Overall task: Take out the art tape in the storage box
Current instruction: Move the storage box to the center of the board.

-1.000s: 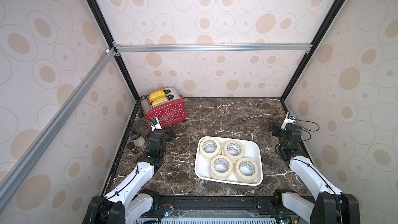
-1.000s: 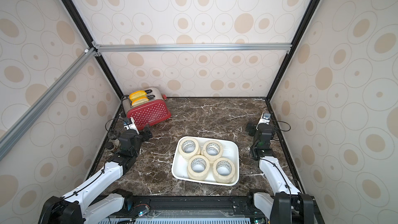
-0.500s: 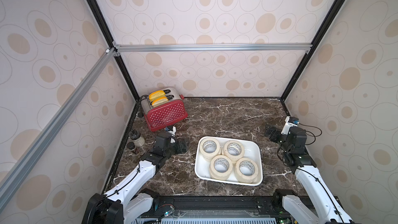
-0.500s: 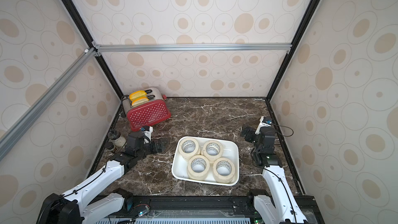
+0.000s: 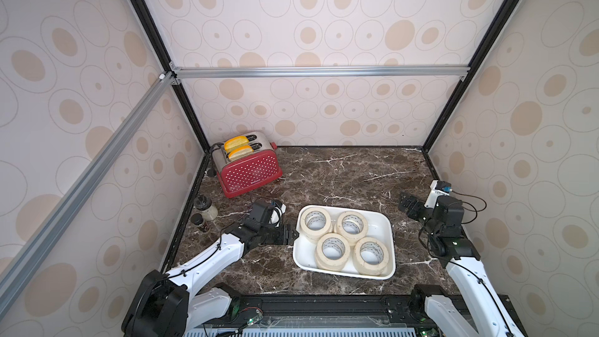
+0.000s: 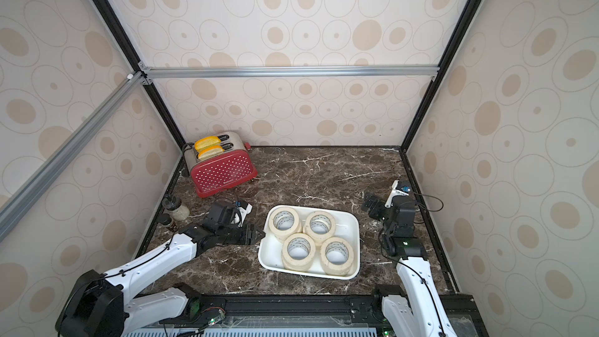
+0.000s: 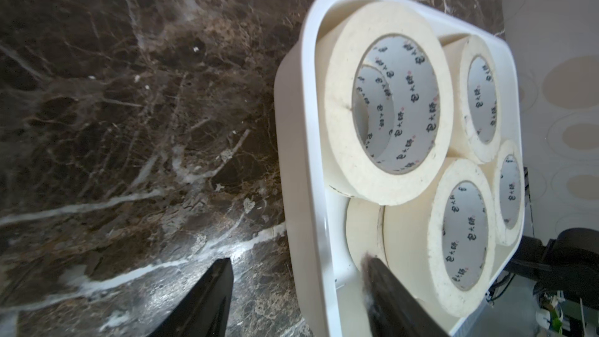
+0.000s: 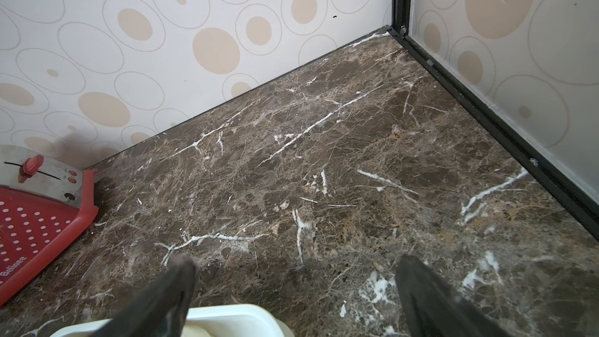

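I am reading "Belinee" in white on the red toaster [image 8: 32, 231]. I am seeing black printed characters repeating inside the art tape [image 7: 338, 144] cores, not legible to me.

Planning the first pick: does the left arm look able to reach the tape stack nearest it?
Probably yes: the left gripper straddles the storage box rim, one jaw inside beside the art tape, nothing between.

At about ten o'clock on your dark marble tabletop [image 5: 340, 176] you have a red dotted toaster [image 5: 248, 170], with two yellow bread slices [image 5: 238, 148] in its slots. Near nine o'clock, by the wall, a pale-filled jar [image 5: 209, 211] sits just beside a smaller dark jar [image 5: 199, 223].
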You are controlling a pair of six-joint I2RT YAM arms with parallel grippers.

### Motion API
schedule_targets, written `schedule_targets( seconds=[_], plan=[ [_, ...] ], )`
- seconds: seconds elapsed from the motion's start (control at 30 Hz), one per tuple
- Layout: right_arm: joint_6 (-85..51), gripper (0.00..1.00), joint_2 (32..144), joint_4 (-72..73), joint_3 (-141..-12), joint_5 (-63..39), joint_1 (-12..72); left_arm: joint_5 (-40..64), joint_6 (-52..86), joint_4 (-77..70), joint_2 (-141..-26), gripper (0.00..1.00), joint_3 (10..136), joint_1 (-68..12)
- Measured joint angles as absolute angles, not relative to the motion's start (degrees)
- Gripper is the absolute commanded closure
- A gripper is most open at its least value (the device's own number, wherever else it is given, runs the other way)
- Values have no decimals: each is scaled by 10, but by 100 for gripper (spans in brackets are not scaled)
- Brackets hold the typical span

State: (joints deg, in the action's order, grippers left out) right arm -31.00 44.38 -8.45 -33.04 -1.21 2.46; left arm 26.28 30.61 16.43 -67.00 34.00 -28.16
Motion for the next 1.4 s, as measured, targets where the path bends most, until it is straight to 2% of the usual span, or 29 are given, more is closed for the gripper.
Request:
schedule_targets(
  seconds=[0.47, 0.63, 0.73, 0.8, 1.4],
  plan=[
    [-312, 0, 444, -87, -317, -13, 25, 256, 306, 154, -775, 61, 375, -307],
    [-320, 0, 437, -87, -311, -16, 25, 242, 319, 138, -787, 78, 385, -313],
    [-322, 0, 429, -86, -308, -17, 25, 239, 327, 134, -803, 93, 399, -316],
    [-321, 0, 425, -87, -307, -17, 25, 229, 342, 131, -813, 98, 409, -315],
    [-306, 0, 420, -98, -305, -45, 25, 138, 357, 158, -819, 100, 437, -306]
  ],
)
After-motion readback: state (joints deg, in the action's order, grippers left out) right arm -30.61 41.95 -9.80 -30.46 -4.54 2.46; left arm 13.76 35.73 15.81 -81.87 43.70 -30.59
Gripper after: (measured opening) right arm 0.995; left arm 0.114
